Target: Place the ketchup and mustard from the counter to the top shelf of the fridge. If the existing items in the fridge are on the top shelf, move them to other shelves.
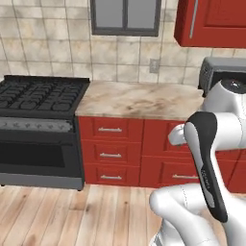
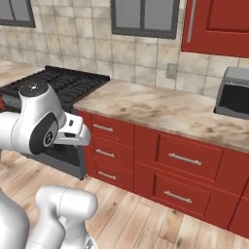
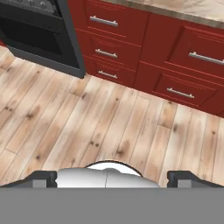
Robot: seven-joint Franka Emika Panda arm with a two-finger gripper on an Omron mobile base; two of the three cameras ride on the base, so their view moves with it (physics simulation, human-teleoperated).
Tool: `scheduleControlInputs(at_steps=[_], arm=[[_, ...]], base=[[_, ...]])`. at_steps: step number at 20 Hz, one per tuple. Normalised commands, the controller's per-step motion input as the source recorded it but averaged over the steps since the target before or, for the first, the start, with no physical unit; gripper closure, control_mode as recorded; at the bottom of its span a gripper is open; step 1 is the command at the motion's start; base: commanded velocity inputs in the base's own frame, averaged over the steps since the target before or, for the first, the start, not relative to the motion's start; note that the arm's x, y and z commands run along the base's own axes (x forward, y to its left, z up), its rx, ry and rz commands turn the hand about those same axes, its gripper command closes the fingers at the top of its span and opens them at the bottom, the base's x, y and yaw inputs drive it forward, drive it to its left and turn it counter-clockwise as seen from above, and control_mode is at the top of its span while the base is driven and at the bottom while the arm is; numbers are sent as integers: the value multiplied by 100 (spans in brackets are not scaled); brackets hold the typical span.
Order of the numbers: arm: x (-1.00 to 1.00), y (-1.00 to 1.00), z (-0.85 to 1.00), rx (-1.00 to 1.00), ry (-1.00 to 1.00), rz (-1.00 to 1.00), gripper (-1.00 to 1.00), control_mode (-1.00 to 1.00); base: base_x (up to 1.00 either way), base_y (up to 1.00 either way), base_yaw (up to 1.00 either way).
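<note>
Toaster oven (image 2: 234, 97) cut off at right edge

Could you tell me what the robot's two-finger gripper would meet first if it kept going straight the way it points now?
Most likely the light wooden plank floor: the open two-finger gripper looks down at it, with nothing between; the red cabinet fronts lie farther ahead.

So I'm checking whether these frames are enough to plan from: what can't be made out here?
- Toaster oven: left base view, lower part hidden by the arm; right base view, cut by the right edge.
- Stove: right base view, front partly behind the arm.
- Claw: hand view, just the two tips, set wide apart, nothing between them.
- Counter: bare in the part seen.
</note>
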Motion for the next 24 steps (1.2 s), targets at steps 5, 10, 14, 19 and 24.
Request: scheduleControlInputs(at_steps=[5, 10, 14, 19, 24], arm=[[0, 0, 0, 0, 0, 0, -100, 100], [0, 0, 0, 0, 0, 0, -100, 100], [0, 0, 0, 0, 0, 0, -100, 100], [0, 0, 0, 0, 0, 0, -100, 100], [0, 0, 0, 0, 0, 0, -100, 100]], base=[[100, 70, -9], [92, 21, 62], [66, 0, 92], [93, -2, 83], [100, -1, 64]])
